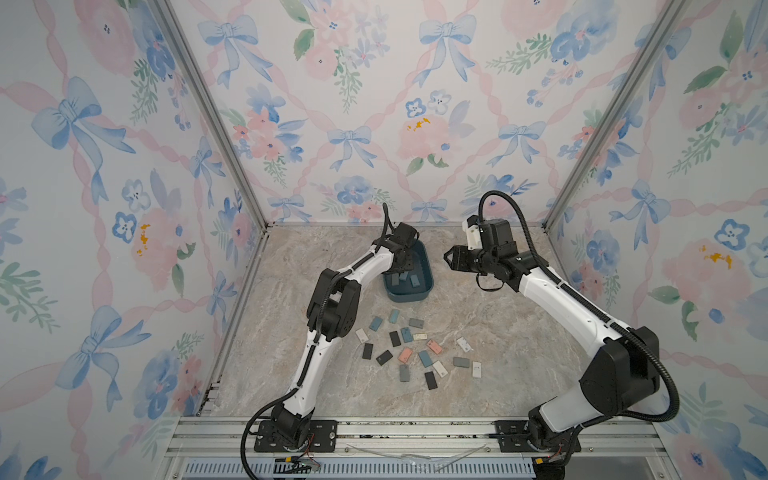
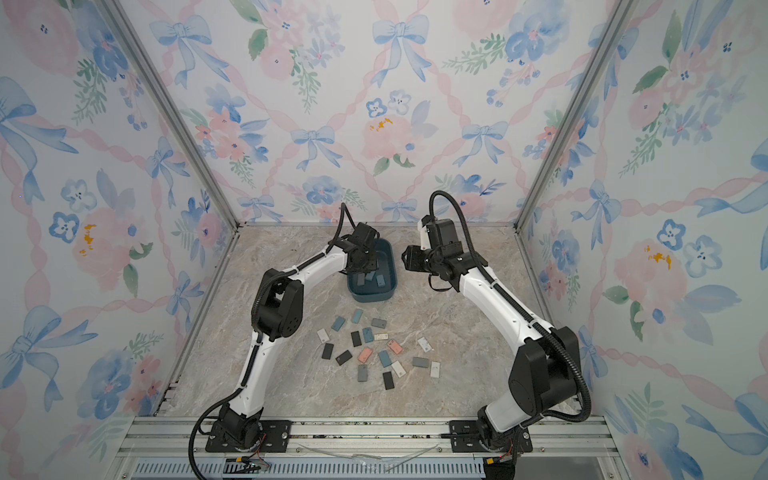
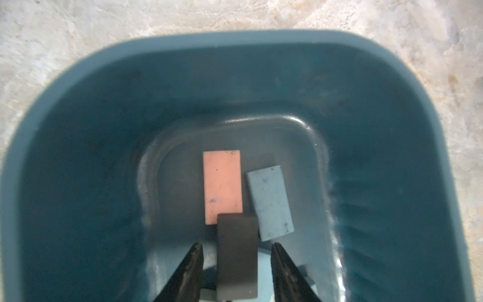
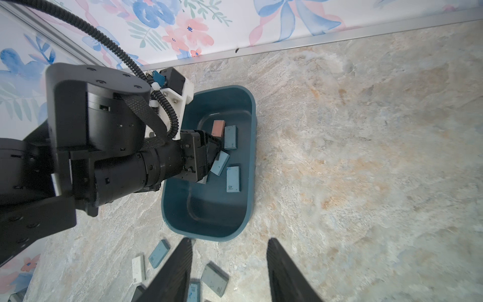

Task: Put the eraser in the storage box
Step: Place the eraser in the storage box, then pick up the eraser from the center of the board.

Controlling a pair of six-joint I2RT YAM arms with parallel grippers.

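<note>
**1. Left side.** We find the left arm (image 1: 332,307) bent forward from its base. Its left gripper (image 3: 236,244) reaches over the left rim of the storage box (image 1: 409,296) and points down into it. In the left wrist view the jaws stand partly apart. A dark grey eraser (image 3: 237,272) lies lengthwise between them, inside the box. There is a clear gap on each side of it and neither finger touches it, so this gripper holds nothing. We cannot tell whether the eraser rests on the box floor or on pieces beneath it.

**2. Centre.** The storage box stands on the marble-pattern table (image 1: 498,332), towards the back wall and between the two grippers.
- Beyond the dark grey eraser a pink eraser (image 3: 222,187) lies flat on the floor of the box.
- A light blue eraser (image 3: 270,202) lies just beside the pink one.
- In the left wrist view, the dark grey eraser overlaps the near corner of the pink one.
- The right wrist view shows more blue pieces in the box, including a printed blue eraser (image 4: 233,179) marked "4B".

Nearer the arm bases, loose erasers (image 1: 405,354) in black, grey, blue, white and pink lie scattered flat on the table. None touches the box.

**3. Right side.** The right gripper (image 4: 229,239) hangs clear of the table, just beside the right wall of the box and pointed towards it. Its jaws stand partly apart and we see nothing between them.
</note>
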